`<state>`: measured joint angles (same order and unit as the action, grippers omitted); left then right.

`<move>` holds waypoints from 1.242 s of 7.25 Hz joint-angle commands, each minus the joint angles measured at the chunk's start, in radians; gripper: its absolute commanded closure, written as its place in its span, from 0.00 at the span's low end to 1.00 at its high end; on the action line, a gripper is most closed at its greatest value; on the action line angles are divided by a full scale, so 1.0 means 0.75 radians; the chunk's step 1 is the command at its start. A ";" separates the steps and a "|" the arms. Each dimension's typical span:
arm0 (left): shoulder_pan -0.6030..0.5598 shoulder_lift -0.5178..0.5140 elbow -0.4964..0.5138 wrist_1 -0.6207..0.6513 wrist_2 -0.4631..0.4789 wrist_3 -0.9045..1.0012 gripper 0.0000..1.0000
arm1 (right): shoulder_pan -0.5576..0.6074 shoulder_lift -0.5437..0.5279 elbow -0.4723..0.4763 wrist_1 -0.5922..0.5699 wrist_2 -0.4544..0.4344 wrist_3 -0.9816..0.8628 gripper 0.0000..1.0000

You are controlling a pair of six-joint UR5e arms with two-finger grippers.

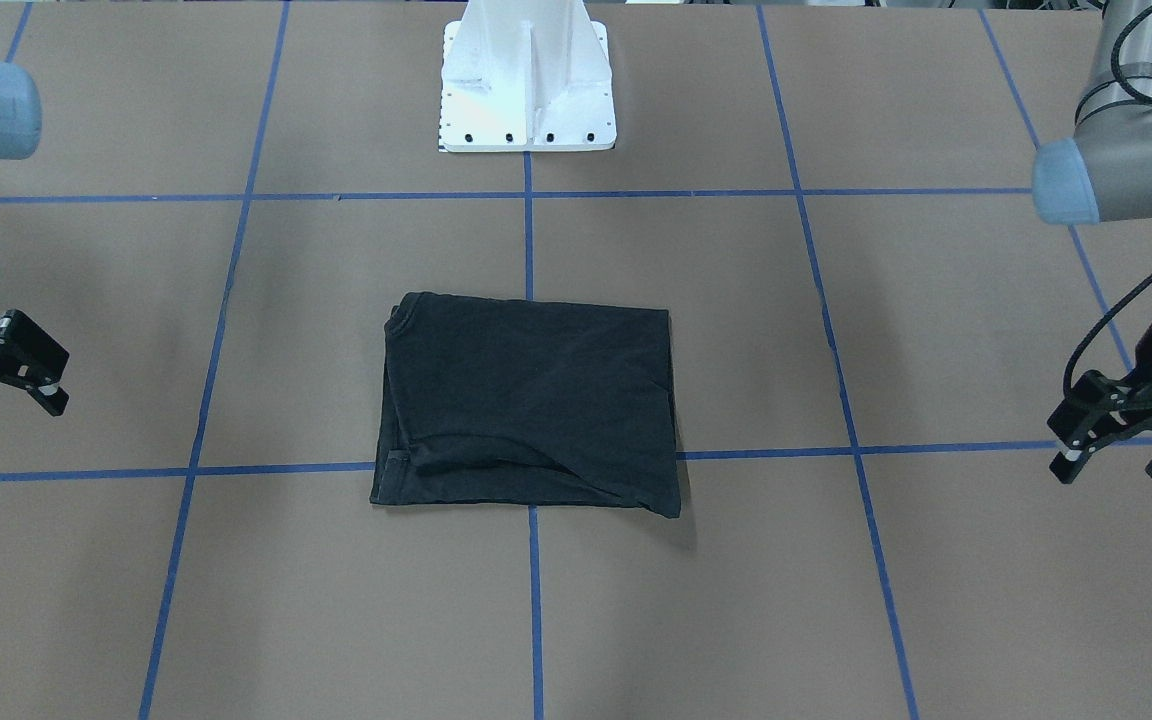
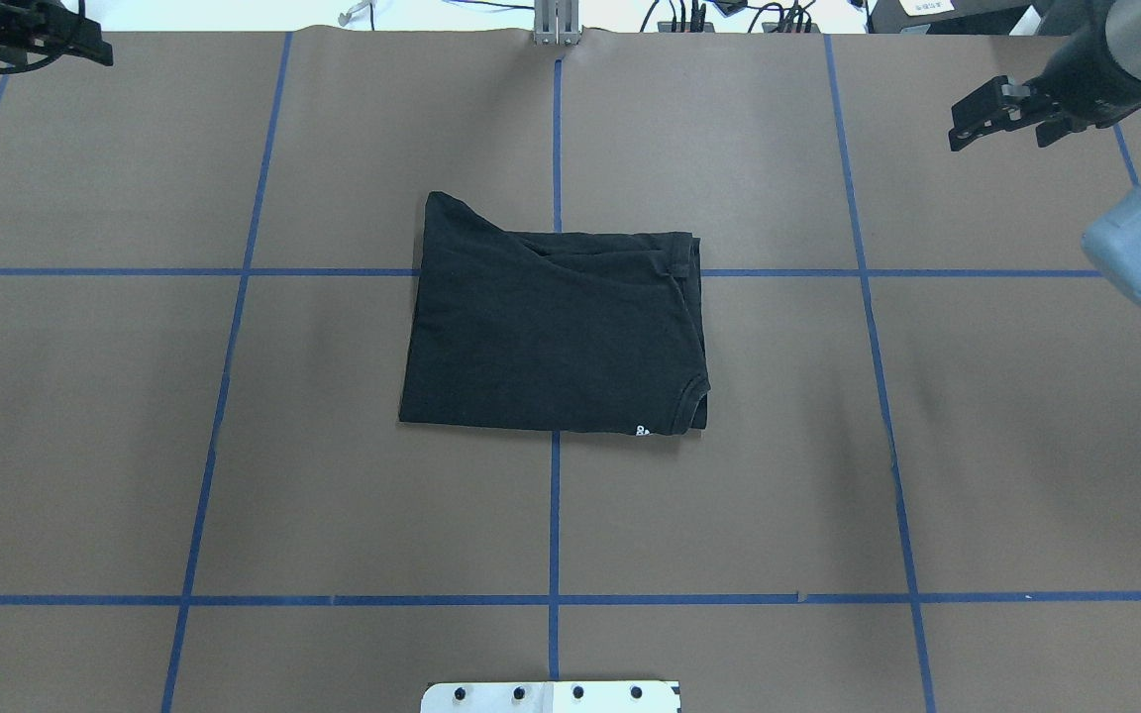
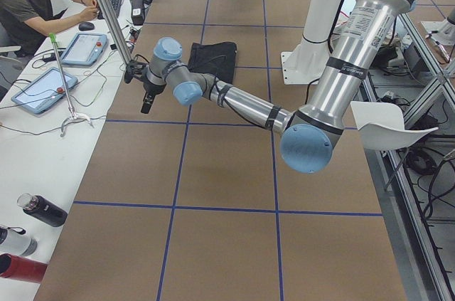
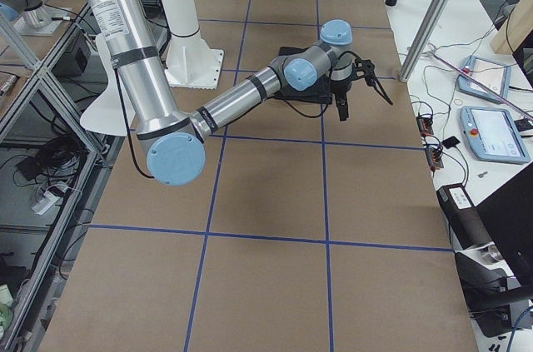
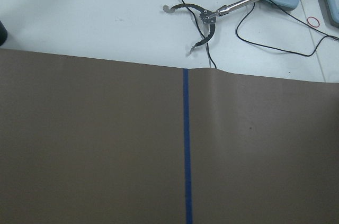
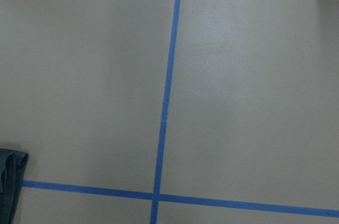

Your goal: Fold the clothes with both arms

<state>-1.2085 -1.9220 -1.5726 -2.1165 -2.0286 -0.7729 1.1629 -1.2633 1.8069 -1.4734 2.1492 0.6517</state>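
- We find the left hand hanging above the bare worktop well out to the robot's left, far from the garment; its fingers are spread wide with nothing between them
- The overhead view cuts this hand off at the corner, and its own wrist camera shows none of its fingers, only brown surface, a blue tape line and a reacher-grabber tool lying beyond the worktop's edge
- The black T-shirt lies flat at the middle of the worktop as a folded, roughly rectangular packet, collar toward the robot's right
- We judge it light, soft and limp: it will sag and the layers may slide apart if lifted by one point, so we would pinch through all layers at two corners or along one edge, one hand each
- The far left corner pokes out past the rest and looks like a loose flap that could fall open
- The print is turned out of sight; only a small white fleck shows at the near edge, and we cannot tell how many layers there are or how the sleeves are tucked
- The right hand hovers well off to the robot's right, apart from the shirt, fingers wide and empty; its wrist camera catches only a sliver of dark cloth at the lower corner
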 commanded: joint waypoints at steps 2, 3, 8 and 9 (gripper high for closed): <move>-0.019 0.053 -0.006 -0.045 0.048 0.060 0.01 | 0.165 -0.130 -0.126 0.005 0.006 -0.075 0.00; -0.031 0.086 -0.004 -0.045 0.042 0.118 0.01 | 0.257 -0.154 -0.143 -0.041 0.016 -0.314 0.00; -0.145 0.131 0.066 0.040 -0.115 0.344 0.01 | 0.492 -0.316 -0.247 -0.113 0.191 -0.936 0.00; -0.208 0.131 0.074 0.160 -0.120 0.594 0.01 | 0.517 -0.352 -0.266 -0.111 0.216 -0.985 0.00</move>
<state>-1.3143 -1.8304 -1.5253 -2.0846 -2.0983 -0.5048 1.5200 -1.4911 1.6219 -1.5586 2.2724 -0.0287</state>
